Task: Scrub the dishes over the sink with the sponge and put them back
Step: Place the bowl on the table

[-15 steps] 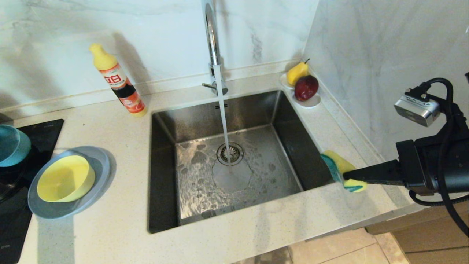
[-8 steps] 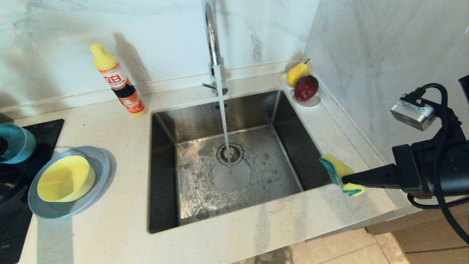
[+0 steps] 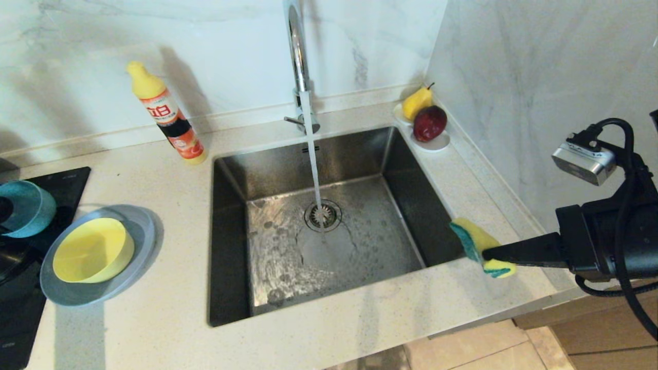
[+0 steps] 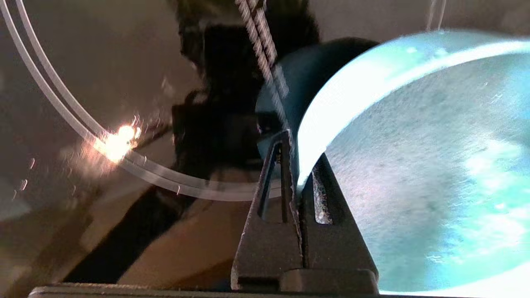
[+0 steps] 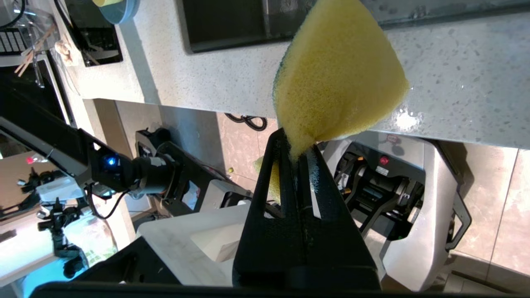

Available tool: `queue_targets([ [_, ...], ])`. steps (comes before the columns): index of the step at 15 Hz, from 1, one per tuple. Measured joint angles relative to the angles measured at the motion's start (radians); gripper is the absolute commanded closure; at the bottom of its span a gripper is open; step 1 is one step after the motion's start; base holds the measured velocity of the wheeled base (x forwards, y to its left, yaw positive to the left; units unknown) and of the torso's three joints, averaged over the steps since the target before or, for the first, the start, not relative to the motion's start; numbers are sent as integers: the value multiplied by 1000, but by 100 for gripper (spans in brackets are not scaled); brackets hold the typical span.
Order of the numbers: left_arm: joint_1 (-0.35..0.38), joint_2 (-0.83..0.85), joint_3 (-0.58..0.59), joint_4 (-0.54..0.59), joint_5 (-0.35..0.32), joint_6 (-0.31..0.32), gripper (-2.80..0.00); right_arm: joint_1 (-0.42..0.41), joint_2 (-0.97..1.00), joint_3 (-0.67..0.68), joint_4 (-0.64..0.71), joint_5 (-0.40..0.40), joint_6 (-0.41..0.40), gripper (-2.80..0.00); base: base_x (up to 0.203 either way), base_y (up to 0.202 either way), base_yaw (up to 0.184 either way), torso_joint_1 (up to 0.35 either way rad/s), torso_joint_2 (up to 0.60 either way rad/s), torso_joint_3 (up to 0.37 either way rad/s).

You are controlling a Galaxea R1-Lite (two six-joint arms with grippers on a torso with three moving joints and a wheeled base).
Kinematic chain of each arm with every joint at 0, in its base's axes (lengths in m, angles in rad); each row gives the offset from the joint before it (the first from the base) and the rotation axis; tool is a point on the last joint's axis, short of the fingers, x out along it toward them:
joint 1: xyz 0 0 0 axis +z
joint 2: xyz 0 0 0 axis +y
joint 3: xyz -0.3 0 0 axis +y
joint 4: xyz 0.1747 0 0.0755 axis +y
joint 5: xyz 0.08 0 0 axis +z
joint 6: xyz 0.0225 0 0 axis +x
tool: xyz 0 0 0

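At the far left of the head view, the small teal-blue bowl (image 3: pixel 28 208) is held roughly upright above the black cooktop (image 3: pixel 51 190), its mouth facing up. The left gripper (image 4: pixel 299 165) is pinched tight on the bowl's rim: in the left wrist view one finger lies inside the bowl and the other outside, with the rim wedged between their tips and the bowl's hollow spreading away to one side of the claw.

Just beside it, on the pale counter (image 3: pixel 154 318), the pale yellow-green bowl (image 3: pixel 92 250) sits upright inside the grey-blue plate (image 3: pixel 131 277), both apart from the held bowl. Behind them, near the wall, a yellow-capped detergent bottle (image 3: pixel 167 119) leans.

In the middle lies the sink (image 3: pixel 234 267), wet, with water running from the faucet (image 3: pixel 297 56) down onto the drain strainer (image 3: pixel 323 215). At the sink's back right corner a white fruit dish (image 3: pixel 439 144) holds a pear and a red fruit.

On the right, the right gripper (image 3: pixel 488 253) is clamped on the sponge (image 3: pixel 475 239), holding it over the counter at the sink's right edge. The fingers squeeze the sponge narrow near one end, so most of it fans out beyond the fingertips, green scouring layer toward the basin, yellow foam toward the wrist camera.
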Motion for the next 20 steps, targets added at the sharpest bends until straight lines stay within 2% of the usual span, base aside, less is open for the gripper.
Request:
queue_targets([
  [2, 0, -16, 0, 20, -34, -3, 0, -1, -7, 3, 0, 3, 0, 0, 0, 0, 0, 0, 0, 0],
  [4, 0, -24, 0, 22, -36, -4, 0, -1, -15, 4, 0, 3, 0, 0, 0, 0, 0, 0, 0, 0],
  [5, 0, -25, -1, 22, -34, -4, -280, -1, -18, 5, 0, 3, 0, 0, 0, 0, 0, 0, 0, 0],
  [10, 2, -7, -3, -25, -27, -2, -280, -1, -27, 10, 1, 3, 0, 0, 0, 0, 0, 0, 0, 0],
  [15, 4, -57, 2, -7, -44, -22, -280, 0, -28, 16, 0, 3, -1, 0, 0, 0, 0, 0, 0, 0],
  [20, -30, -248, 8, 35, -143, -8, -280, 0, -30, 25, 0, 19, -2, 0, 0, 0, 0, 0, 0, 0],
])
